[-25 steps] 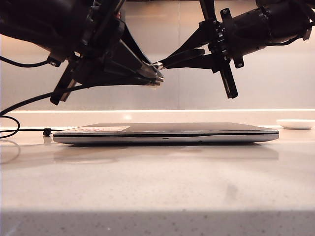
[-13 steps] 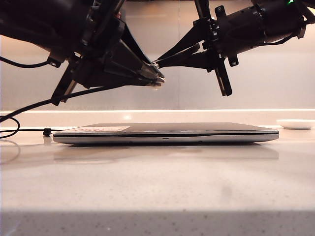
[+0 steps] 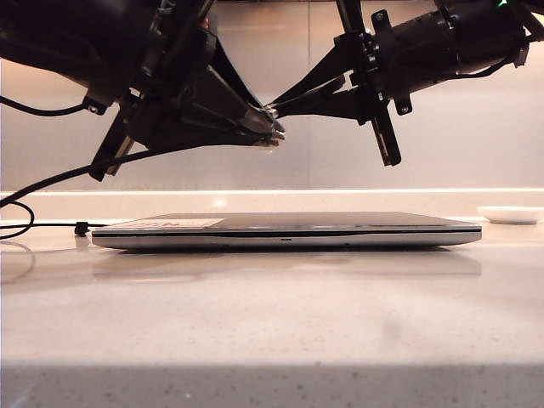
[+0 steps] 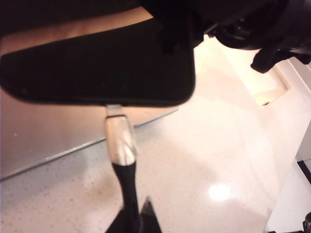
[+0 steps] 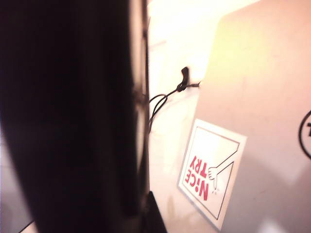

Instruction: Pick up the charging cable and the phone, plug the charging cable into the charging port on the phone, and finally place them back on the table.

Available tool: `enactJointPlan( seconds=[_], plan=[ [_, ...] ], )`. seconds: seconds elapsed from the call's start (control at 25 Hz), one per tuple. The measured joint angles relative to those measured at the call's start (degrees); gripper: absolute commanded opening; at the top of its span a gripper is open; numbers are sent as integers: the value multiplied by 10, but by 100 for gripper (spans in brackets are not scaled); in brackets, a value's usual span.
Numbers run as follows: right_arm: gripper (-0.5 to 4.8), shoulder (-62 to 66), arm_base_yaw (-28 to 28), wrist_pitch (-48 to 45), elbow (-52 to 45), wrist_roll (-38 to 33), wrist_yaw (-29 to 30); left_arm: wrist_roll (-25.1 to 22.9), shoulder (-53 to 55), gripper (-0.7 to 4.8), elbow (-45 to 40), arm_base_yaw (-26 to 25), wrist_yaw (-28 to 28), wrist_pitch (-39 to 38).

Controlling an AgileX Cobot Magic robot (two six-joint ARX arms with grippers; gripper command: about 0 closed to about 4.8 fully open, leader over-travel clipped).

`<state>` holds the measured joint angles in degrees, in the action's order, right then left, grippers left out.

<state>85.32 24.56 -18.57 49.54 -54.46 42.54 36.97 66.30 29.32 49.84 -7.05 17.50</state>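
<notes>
Both grippers meet in mid-air above the laptop. My left gripper (image 3: 270, 134) (image 4: 136, 217) is shut on the black charging cable (image 4: 125, 182) just behind its silvery plug (image 4: 119, 141). The plug's tip touches the near edge of the phone (image 4: 97, 68), a flat black slab; how deep it sits I cannot tell. My right gripper (image 3: 280, 110) (image 5: 142, 218) is shut on the phone (image 5: 68, 116), which fills the left half of the right wrist view. The cable (image 3: 51, 177) hangs from the left gripper down to the table (image 3: 272, 323), with its black clip (image 3: 82, 228) (image 5: 184, 73) lying there.
A closed silver-grey laptop (image 3: 285, 229) with a "NICE TRY" sticker (image 5: 211, 170) lies flat under both grippers. A small white dish (image 3: 510, 214) sits at the far right. Cable loops (image 3: 15, 223) lie at the left edge.
The right arm has shifted a little left, its fingertips staying at the left gripper's tip. The left arm, the cable and the laptop have not moved.
</notes>
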Motion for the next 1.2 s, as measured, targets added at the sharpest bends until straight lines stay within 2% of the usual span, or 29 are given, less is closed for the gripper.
enactJointPlan(
  seconds=[0.12, 0.56, 0.68, 0.96, 1.0, 1.04, 1.2],
  plan=[
    [-6, 0, 0, 1, 0, 5, 21, 0, 0, -6, 0, 0, -1, -2],
    [-6, 0, -1, 15, 1, 9, 34, 0, 0, -4, 0, 1, -5, -6],
    [-6, 0, -1, 15, 1, 10, 31, -1, 0, 62, 0, 1, -4, -6],
    [-6, 0, -1, 23, 0, 10, 42, -5, 0, 64, 1, 0, 3, 7],
    [-6, 0, -5, 23, 0, 10, 42, -13, 0, 72, 1, 0, 3, 7],
    [-6, 0, -8, 23, 0, 10, 40, -16, 0, 102, 1, 0, 3, 7],
    [-6, 0, -23, 23, 0, 10, 35, -24, -9, 118, 1, 0, 3, 7]
  ],
)
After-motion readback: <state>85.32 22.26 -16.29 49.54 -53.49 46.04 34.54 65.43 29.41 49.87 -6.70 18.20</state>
